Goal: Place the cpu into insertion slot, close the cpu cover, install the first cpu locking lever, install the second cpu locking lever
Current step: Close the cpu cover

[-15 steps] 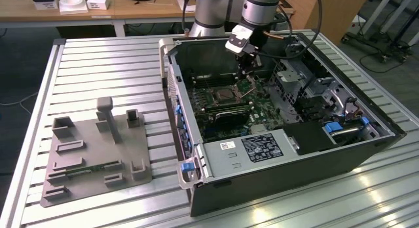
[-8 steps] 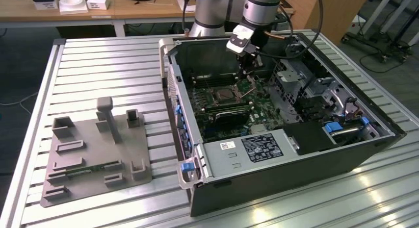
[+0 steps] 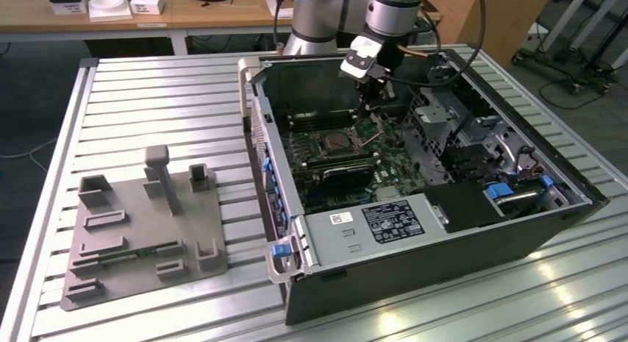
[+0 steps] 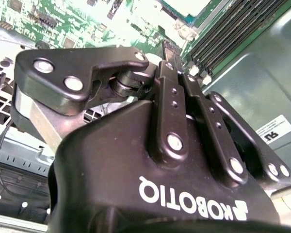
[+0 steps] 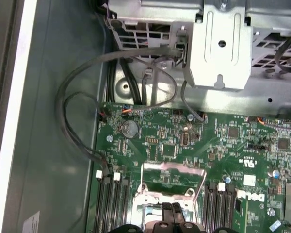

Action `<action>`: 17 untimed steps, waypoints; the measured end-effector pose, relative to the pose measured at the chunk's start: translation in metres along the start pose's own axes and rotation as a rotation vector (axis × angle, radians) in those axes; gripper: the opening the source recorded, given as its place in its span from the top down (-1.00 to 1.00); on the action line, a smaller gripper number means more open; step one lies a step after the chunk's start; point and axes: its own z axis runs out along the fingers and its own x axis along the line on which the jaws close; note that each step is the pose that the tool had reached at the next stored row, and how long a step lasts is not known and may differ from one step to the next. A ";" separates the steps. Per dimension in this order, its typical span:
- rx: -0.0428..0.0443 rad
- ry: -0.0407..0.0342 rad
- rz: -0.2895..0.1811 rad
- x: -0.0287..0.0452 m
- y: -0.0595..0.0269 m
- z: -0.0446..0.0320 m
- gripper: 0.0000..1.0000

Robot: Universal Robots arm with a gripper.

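Open computer case (image 3: 412, 268) lies on slatted metal worktop (image 3: 167, 99), grey fixture block (image 3: 147, 232) well apart toward the exterior view's left. Arm reaches down into case; claw (image 3: 373, 129) hangs low over green circuit board (image 5: 223, 145), just beside the insertion slot (image 3: 339, 142). In the first wrist view, fingertips (image 5: 165, 213) are drawn close together, nothing visible between them; not gripping anything. The cpu cover (image 5: 173, 167) looks raised, board showing through its window, between memory slots (image 5: 111, 204). Can't tell whether the cpu is seated.
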 end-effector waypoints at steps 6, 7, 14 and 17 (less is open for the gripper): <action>0.0002 -0.0003 0.000 -0.0008 0.0113 0.0003 0.80; 0.0001 -0.0002 0.000 -0.0010 0.0136 0.0005 0.80; 0.0000 -0.0001 0.000 -0.0018 0.0261 0.0010 0.80; 0.0000 -0.0001 0.000 -0.0019 0.0277 0.0010 0.80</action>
